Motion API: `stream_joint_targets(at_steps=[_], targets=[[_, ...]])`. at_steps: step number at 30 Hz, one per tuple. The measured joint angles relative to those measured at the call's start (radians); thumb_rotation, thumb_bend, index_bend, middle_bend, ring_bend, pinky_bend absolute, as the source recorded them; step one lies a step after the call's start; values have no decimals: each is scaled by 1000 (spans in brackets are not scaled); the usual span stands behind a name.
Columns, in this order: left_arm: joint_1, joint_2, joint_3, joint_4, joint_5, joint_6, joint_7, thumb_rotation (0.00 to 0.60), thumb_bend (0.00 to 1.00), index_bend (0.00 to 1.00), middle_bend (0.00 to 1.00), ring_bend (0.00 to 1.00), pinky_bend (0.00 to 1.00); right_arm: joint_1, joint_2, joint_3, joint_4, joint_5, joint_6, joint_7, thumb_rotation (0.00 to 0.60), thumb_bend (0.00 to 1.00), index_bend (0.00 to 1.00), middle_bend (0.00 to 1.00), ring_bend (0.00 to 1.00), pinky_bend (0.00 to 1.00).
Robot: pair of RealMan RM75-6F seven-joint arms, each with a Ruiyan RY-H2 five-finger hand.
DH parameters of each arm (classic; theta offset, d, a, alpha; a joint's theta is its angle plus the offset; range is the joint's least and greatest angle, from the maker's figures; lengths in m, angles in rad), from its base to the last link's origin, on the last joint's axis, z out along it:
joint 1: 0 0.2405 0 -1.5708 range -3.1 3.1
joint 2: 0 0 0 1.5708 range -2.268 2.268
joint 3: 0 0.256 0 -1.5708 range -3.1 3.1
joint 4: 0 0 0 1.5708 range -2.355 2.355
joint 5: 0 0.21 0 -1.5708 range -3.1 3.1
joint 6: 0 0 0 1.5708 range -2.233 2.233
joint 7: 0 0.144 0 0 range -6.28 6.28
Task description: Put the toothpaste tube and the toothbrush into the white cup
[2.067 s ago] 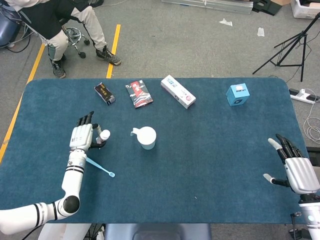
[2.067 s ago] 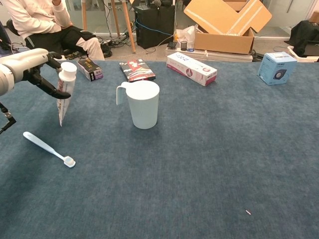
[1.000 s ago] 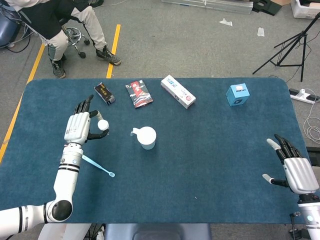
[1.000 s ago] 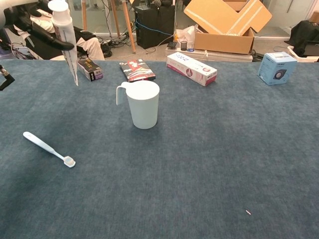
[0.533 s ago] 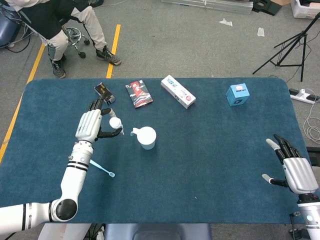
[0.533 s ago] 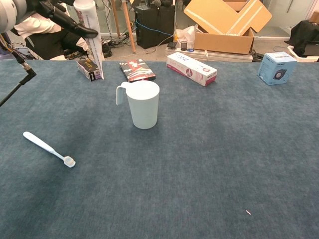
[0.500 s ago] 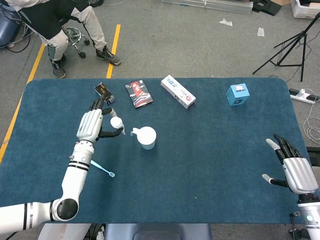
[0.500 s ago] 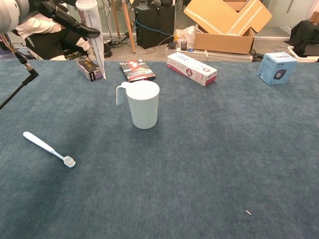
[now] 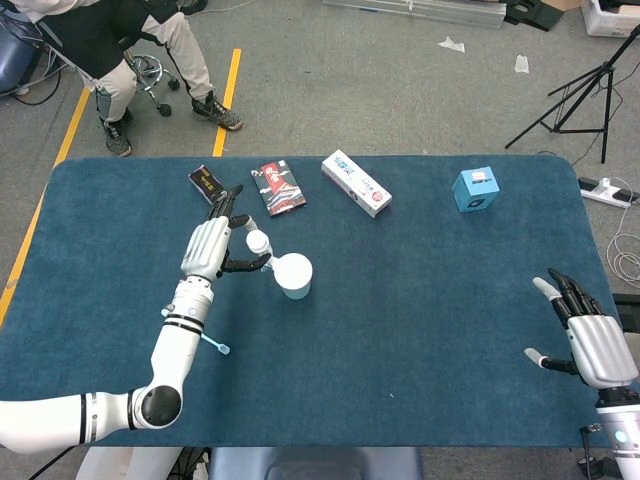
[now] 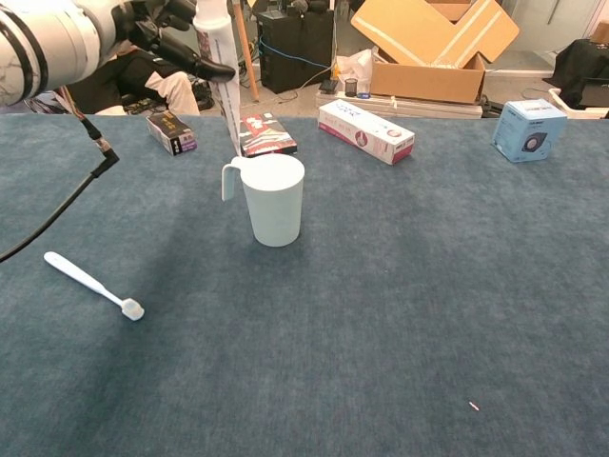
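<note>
holding the toothpaste tube (image 10: 226,71) upright, cap up, our left hand (image 9: 213,247) keeps it in the air, its lower end just beside the handle of the white cup (image 10: 273,198). below and behind that hand, the toothbrush (image 10: 91,284) lies flat on the blue table (image 10: 400,286). well apart, our right hand (image 9: 590,338) hovers with fingers spread, grasping nothing.
</note>
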Motion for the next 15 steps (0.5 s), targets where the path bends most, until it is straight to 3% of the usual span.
stream_joint_targets(at_steps=[15], targets=[[-25,-37,9,-19,15,14,-10,600,396,561,0,0,0,1,-1,-4,-3,-4,-3,-5,600,41,135,0,0,180]])
